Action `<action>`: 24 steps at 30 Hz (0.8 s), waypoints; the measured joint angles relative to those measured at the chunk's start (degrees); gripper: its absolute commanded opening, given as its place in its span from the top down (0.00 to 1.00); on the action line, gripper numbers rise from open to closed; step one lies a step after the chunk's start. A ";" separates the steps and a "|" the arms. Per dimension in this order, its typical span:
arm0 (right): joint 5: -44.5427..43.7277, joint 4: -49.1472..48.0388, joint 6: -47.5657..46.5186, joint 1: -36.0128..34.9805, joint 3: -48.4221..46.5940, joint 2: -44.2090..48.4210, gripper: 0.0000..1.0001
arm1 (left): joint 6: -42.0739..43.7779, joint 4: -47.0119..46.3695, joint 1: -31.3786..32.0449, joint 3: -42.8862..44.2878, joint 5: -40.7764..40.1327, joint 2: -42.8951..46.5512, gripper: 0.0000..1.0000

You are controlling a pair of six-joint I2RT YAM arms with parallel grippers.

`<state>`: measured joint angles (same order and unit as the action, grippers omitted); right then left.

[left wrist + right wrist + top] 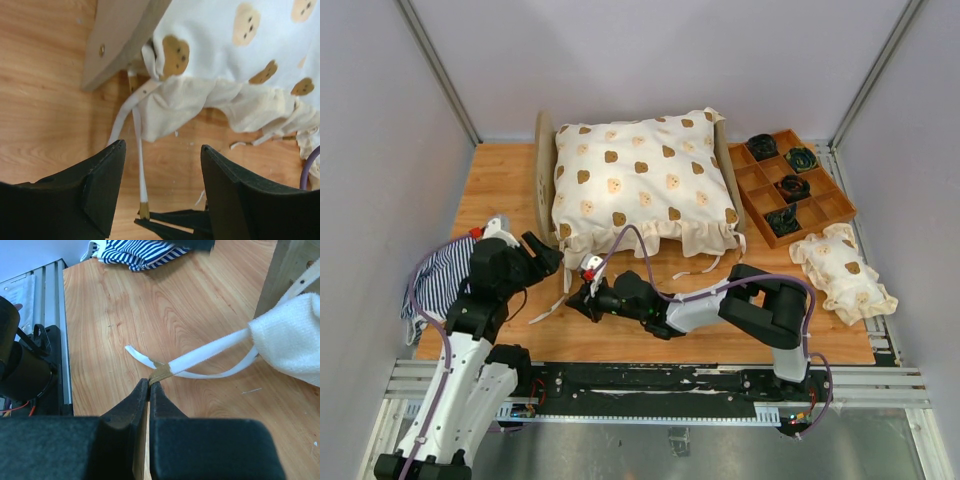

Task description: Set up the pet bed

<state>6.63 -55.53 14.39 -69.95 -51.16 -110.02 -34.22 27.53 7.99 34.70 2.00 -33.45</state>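
Note:
The pet bed's plywood frame (544, 170) stands at the back of the table, with a cream bear-print cushion (640, 175) lying in it. White tie straps with tan tips hang from the cushion's near left corner onto the table. My right gripper (149, 382) is shut on the tan tip (161, 372) of one strap (210, 349), low over the wood. My left gripper (162, 145) hovers open just above, its fingers on either side of that strap (139, 150) without touching it. The right fingertips (175, 220) show below it, and the frame's end board (120, 35) lies beyond.
A navy-and-white striped cloth (440, 275) lies at the table's left edge. At the back right is a brown compartment tray (840, 205) holding dark items, with a small bear-print pillow (842, 270) in front of it. Metal rails run along the near edge.

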 measured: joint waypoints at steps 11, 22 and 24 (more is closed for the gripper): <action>1.07 0.39 -1.16 0.02 -1.49 0.02 1.00 | -4.92 1.73 0.00 -3.96 5.66 0.59 0.36; -0.31 -0.37 -1.86 0.02 -1.66 0.37 1.00 | -9.79 -1.81 0.00 -8.39 4.59 -2.21 0.45; -0.61 -0.35 -2.29 0.02 -1.70 0.37 1.00 | -11.26 -3.28 0.00 -10.56 5.60 -2.64 0.56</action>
<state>6.02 -55.88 12.10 -69.93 -52.86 -109.65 -45.47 24.25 7.99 24.14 7.60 -36.10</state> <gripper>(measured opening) 0.017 0.561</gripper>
